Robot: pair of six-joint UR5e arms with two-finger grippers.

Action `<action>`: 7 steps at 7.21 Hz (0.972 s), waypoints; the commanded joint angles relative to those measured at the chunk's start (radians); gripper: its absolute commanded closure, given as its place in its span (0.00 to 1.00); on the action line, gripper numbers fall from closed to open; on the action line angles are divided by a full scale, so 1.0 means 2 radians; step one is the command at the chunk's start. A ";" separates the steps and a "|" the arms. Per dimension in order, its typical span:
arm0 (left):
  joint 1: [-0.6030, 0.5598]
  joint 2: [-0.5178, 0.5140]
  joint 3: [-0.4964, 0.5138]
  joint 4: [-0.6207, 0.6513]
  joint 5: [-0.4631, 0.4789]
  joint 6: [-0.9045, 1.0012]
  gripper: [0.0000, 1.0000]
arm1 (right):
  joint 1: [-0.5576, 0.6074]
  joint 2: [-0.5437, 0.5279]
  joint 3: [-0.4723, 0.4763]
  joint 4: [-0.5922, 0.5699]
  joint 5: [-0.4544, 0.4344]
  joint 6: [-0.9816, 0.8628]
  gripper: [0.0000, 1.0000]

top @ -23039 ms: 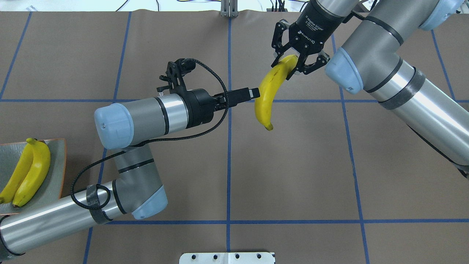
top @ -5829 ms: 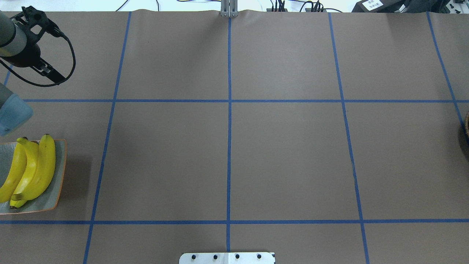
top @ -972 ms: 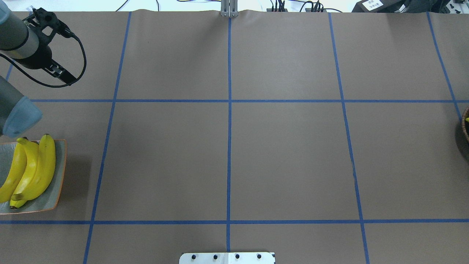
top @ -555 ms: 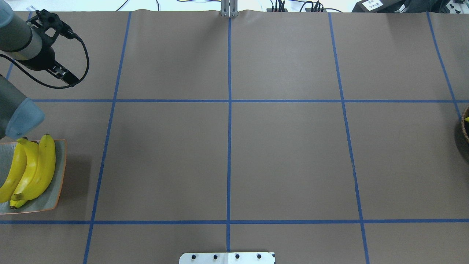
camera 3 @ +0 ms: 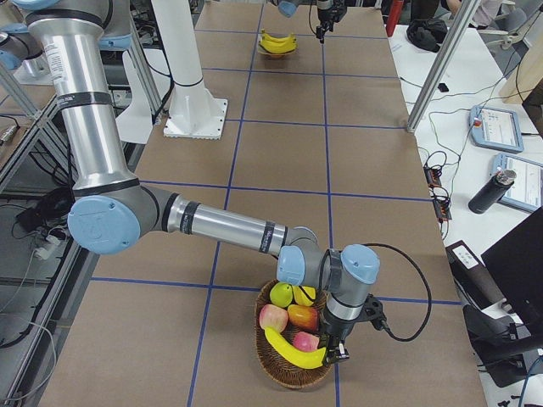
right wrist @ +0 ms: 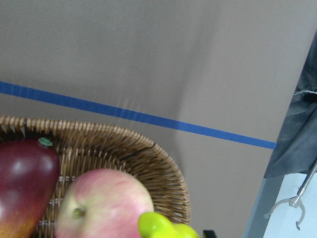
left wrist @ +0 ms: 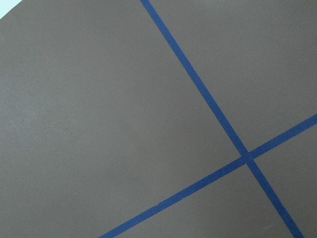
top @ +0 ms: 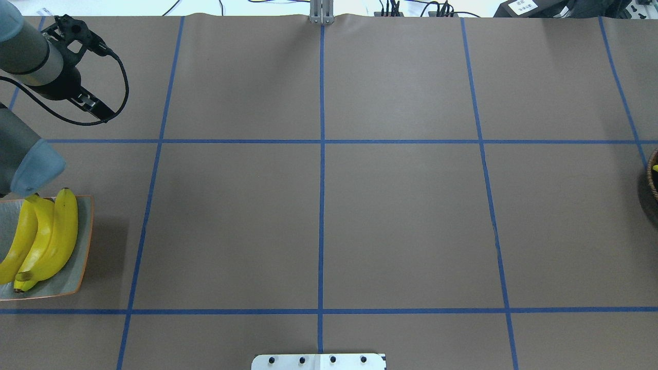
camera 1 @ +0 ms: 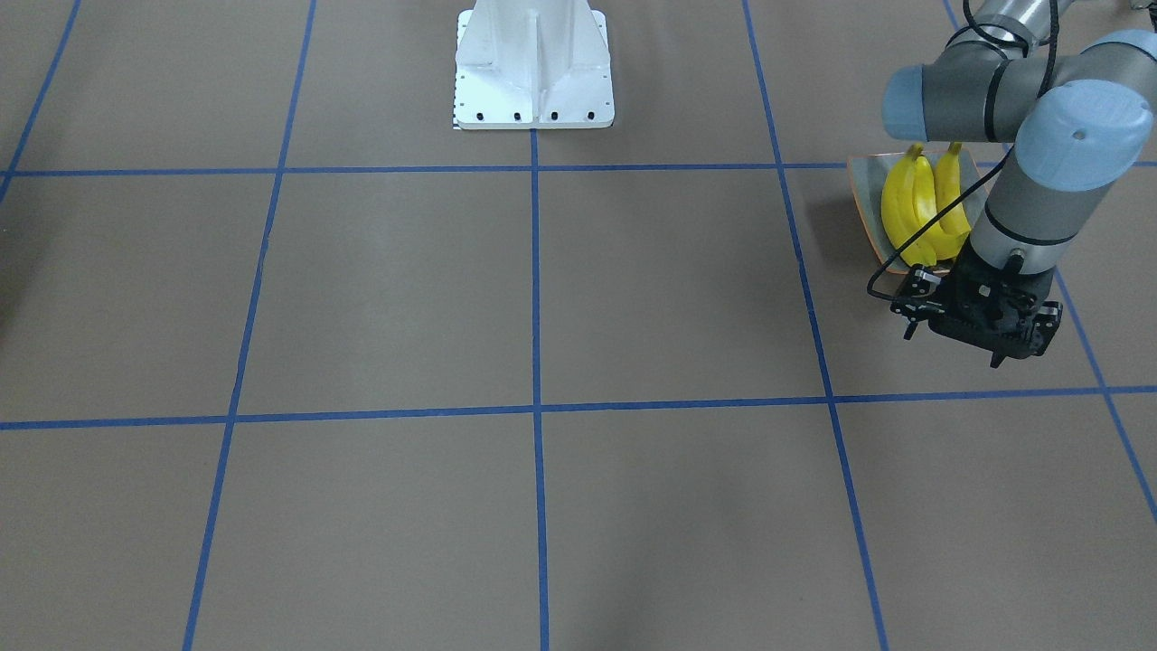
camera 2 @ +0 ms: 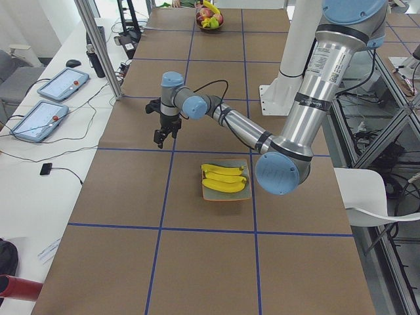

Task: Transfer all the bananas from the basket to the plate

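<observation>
Fruit and wicker sit directly under my right gripper (camera 3: 337,356). It hangs over the basket (camera 3: 288,379), at one end of the single banana (camera 3: 293,351) lying against the rim. I cannot tell whether its fingers are spread or pinching. Beside that banana the basket holds a pink apple (right wrist: 104,206), a dark red fruit (right wrist: 25,181) and a yellow-green fruit (right wrist: 161,225).

My left gripper (top: 105,113) hangs over bare table near the plate (top: 84,259) and carries nothing. Its jaws stand wide apart. The plate is at my left end of the table, well apart from the basket. It bears three bananas (top: 51,241) side by side, all curved the same way.

The table (top: 401,221) is covered in brown paper, marked into squares with blue tape (top: 321,205). My white mount (camera 1: 533,68) stands at its edge. A white bench alongside holds two tablets (camera 2: 62,82), cables and a dark bottle (camera 3: 490,191). A label (camera 2: 323,62) runs down my left arm's upper tube, its writing too small to read.
</observation>
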 commanded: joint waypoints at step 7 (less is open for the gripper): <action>0.022 -0.056 0.028 -0.051 -0.001 -0.088 0.00 | 0.014 0.129 0.068 -0.215 0.082 0.025 1.00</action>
